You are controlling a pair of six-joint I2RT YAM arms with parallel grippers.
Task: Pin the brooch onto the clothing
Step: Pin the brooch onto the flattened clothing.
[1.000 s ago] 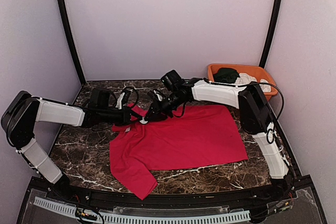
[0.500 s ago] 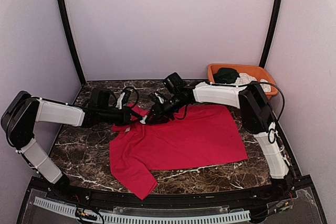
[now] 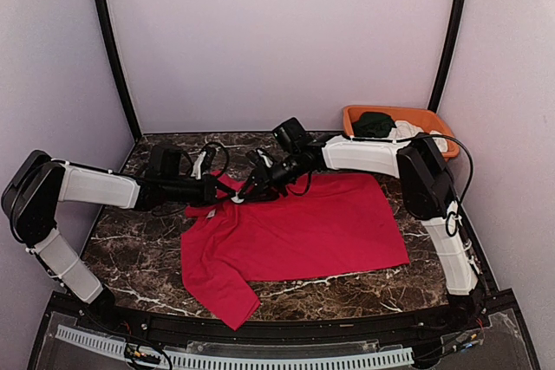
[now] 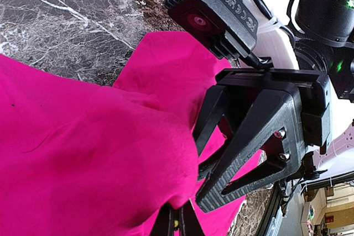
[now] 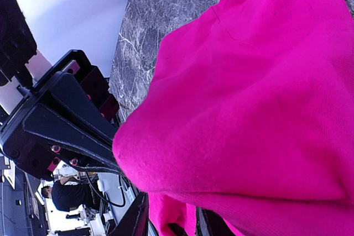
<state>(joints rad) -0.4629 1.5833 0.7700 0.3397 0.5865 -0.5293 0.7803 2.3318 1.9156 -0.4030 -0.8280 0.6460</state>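
1. A bright red T-shirt (image 3: 303,231) of soft, matte knit lay spread on the dark marble table (image 3: 139,249), whose top was veined with white. The body lay mostly flat, and one short sleeve trailed towards the near edge.
2. Its far left part, up by the neck, was gathered into a rounded, puckered fold.
3. The left gripper (image 3: 218,190) was clamped tight on that fold, holding it up off the stone.
4. The right gripper (image 4: 200,172) faced it from just beside. Its black, angular fingers (image 4: 249,153) stood apart — the edge of the fold lay between them, though whether they touched the cloth could not be told.
5. In the far right corner, an orange plastic basket (image 3: 355,114) held a crumpled dark green garment (image 3: 375,123) and a white one (image 3: 408,132).
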